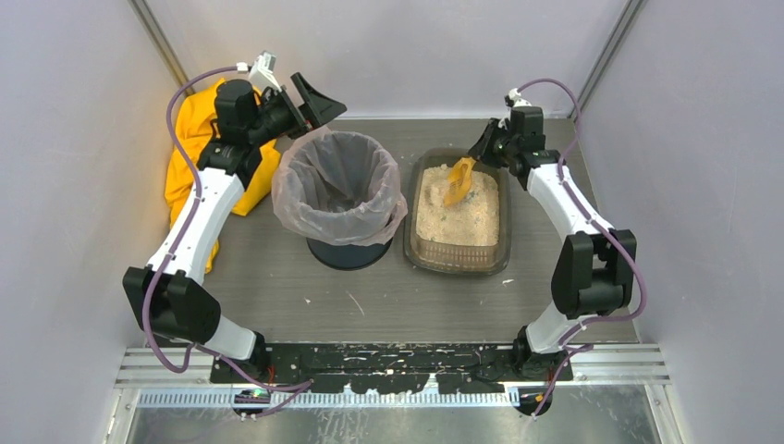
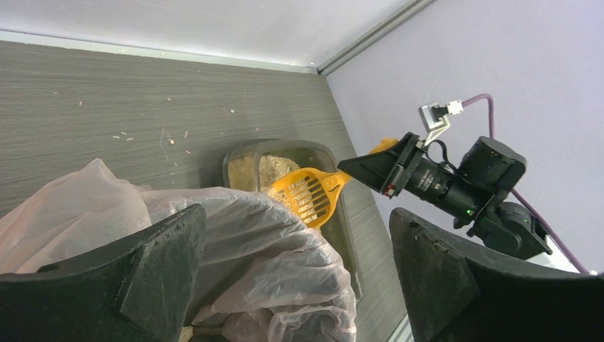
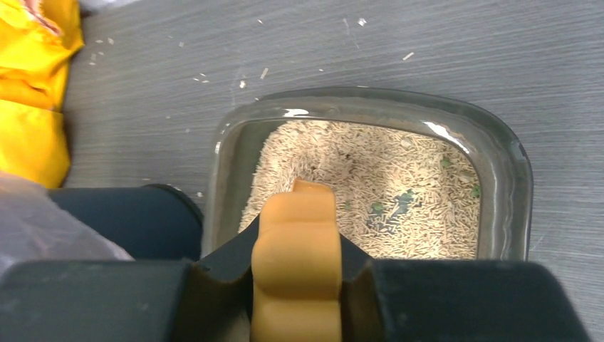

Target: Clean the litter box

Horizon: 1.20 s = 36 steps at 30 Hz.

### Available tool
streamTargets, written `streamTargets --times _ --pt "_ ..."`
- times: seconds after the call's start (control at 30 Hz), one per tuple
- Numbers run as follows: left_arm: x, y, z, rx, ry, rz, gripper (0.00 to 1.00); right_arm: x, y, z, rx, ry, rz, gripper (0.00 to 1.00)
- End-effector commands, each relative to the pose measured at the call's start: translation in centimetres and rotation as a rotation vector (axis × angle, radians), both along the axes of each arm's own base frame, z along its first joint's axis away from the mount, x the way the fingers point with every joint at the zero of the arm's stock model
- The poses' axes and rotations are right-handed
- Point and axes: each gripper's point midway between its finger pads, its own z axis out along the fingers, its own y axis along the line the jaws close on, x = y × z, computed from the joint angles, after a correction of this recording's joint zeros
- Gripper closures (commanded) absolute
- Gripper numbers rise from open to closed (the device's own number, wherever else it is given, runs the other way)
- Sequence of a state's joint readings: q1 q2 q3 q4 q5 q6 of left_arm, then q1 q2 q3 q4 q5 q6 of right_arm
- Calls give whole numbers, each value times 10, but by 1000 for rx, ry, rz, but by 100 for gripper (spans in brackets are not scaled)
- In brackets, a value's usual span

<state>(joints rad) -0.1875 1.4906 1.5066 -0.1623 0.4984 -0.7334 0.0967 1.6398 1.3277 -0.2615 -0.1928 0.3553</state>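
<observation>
The litter box [image 1: 458, 263] is a shallow dark translucent tray of beige litter, right of centre. An orange slotted scoop [image 1: 459, 181] hangs tilted over its far end, head down toward the litter. My right gripper [image 1: 488, 146] is shut on the scoop's handle [image 3: 298, 235]. In the right wrist view the litter box's rim [image 3: 228, 135] frames the litter, with dark greenish clumps [image 3: 392, 210] in it. My left gripper [image 1: 314, 100] is open and empty above the far rim of the bin. From the left wrist the scoop [image 2: 311, 196] and the litter box [image 2: 246, 160] show beyond the bag.
A round dark bin with a clear bag liner [image 1: 338, 185] stands just left of the litter box. A yellow bag [image 1: 189, 139] lies at the far left against the wall. Stray litter grains dot the grey tabletop [image 1: 370, 296]. Walls close in on three sides.
</observation>
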Motion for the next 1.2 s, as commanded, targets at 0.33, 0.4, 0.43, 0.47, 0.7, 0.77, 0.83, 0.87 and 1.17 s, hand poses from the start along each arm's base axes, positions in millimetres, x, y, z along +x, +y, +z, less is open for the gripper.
streamTargets --times 0.33,0.4,0.43,0.47,0.7,0.77,0.83,0.87,1.17 --pt "-5 -1 21 -31 -74 -23 2 -8 -7 69 88 -158 -10 99" --pt "-6 -1 19 -31 -71 -24 2 -6 -4 65 101 -148 3 99" --pt "-6 -1 18 -32 -68 -24 2 -5 0 62 113 -141 15 99" --pt "-6 -1 18 -33 -67 -25 2 -2 3 59 124 -137 25 99" --pt "-10 0 21 -28 -67 -19 2 17 14 25 124 -95 71 99" --pt "-12 0 22 -27 -64 -18 2 23 17 5 107 -79 82 99" --pt "-13 1 22 -24 -59 -16 2 26 18 -13 72 -67 92 99" --pt "-14 2 22 -22 -58 -14 2 27 18 -21 56 -61 92 99" --pt "-17 1 24 -15 -51 -14 2 6 49 -55 154 -24 195 99"
